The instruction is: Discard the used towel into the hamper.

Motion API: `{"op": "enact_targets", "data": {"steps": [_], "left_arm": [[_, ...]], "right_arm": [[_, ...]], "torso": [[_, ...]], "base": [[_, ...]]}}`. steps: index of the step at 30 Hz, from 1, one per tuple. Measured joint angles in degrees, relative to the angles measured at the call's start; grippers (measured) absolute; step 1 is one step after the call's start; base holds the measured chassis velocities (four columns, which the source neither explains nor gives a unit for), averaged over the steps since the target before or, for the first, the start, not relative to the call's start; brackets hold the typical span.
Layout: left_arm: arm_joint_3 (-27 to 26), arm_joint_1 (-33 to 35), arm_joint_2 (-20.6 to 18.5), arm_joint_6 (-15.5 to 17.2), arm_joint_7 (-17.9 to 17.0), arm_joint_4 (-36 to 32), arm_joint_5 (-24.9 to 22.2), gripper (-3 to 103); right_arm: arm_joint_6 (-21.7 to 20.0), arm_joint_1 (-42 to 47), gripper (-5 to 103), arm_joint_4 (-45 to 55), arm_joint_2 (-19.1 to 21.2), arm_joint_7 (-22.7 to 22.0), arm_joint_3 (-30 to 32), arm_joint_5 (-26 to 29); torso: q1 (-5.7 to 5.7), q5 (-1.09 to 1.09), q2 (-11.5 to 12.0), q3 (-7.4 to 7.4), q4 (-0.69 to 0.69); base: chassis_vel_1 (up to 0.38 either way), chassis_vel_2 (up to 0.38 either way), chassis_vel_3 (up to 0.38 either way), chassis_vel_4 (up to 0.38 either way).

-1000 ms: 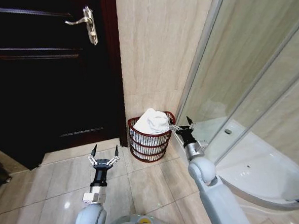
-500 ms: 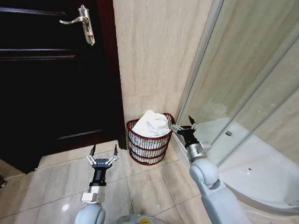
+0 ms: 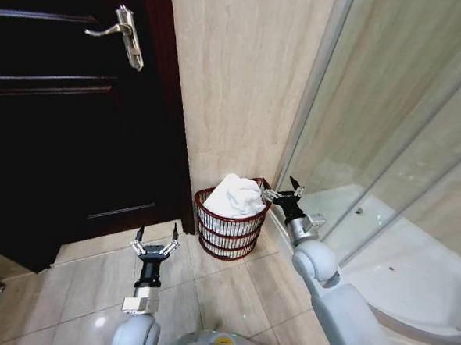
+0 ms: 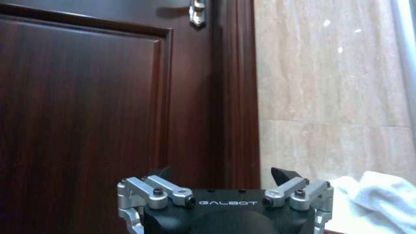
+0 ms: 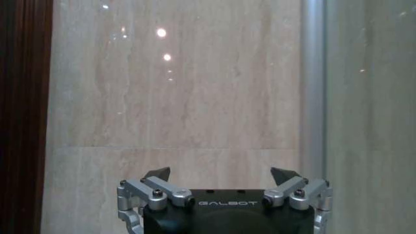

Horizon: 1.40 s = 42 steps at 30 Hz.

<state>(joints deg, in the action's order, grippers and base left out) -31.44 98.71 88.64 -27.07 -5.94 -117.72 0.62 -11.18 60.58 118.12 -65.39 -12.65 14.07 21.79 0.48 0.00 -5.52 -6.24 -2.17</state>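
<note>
Towel (image 3: 234, 197) heaped in hamper (image 3: 230, 226), bulging above rim. Hamper on tiled floor (image 3: 90, 285) at foot of beige wall (image 3: 236, 79), between dark door (image 3: 61, 131) and shower glass (image 3: 389, 135). R gripper (image 3: 280, 194) just beside hamper's rim on shower side, open, nothing held. L gripper (image 3: 155, 241) low over floor near door side, well apart from hamper, also spread, empty. Judged step: R gripper approaching towel. Next move likely calls for bringing R gripper over hamper to towel w/o snagging rim. Risk: towel piled high, could slip over edge.
</note>
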Motion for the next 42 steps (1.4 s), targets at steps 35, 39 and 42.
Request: {"op": "enact_targets", "data": {"steps": [35,39,42], "left_arm": [[-2.14,-0.49,-0.07,-1.26,-0.99,0.50,-1.34,100],[-2.84,-0.33,0.36,-1.20,-0.97,-0.20,-1.39,100],[-3.30,0.54,0.53,-1.45,-0.90,-0.78,-1.39,100]], "right_arm": [[-13.19,-8.26,100,-11.46,2.41,-0.11,-1.14,19.14],[-13.87,-10.44,100,-15.81,3.21,3.05,-2.55,19.08],[-16.55,-10.89,100,-17.74,4.40,2.51,-3.36,23.79]], "torso": [[-0.01,0.00,0.09,0.08,-0.01],[-0.01,0.00,0.09,0.08,-0.01],[-0.01,0.01,0.09,0.09,0.00]], "base": [[0.011,0.062,0.066,0.011],[0.000,0.000,0.000,0.000],[0.000,0.000,0.000,0.000]]}}
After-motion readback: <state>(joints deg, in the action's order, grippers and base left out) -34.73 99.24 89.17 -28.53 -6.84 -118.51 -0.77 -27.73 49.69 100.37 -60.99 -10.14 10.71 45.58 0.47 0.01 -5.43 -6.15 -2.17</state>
